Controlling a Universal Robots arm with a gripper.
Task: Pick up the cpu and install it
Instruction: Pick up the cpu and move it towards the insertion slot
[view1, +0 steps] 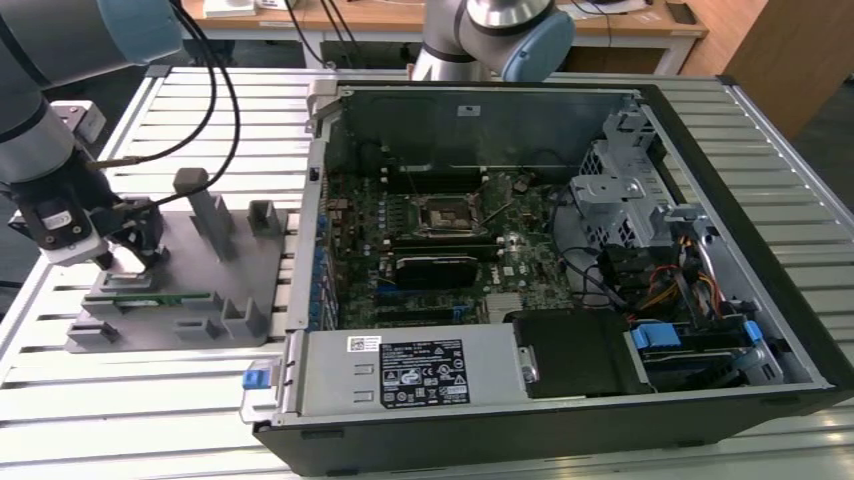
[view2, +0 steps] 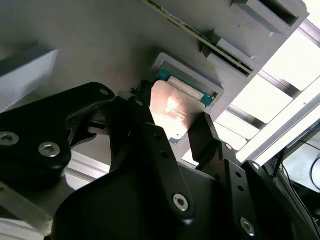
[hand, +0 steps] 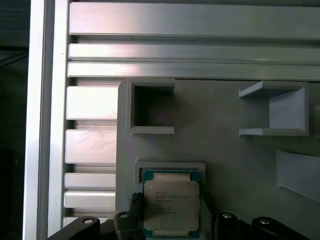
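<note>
While the cpu (hand: 171, 202) lies in the grey fixture's recess (hand: 170, 164), the claw (view2: 173, 112) straddles it; grip unclear.

In the first wrist view we lose one edge of the cpu (hand: 171, 200) past the picture's border. In the second wrist view the tool (view2: 173, 110) covers two of its corners. In the exterior view the tool blocks our sight of it on the grey fixture (view1: 200, 300), too small to judge.
</note>
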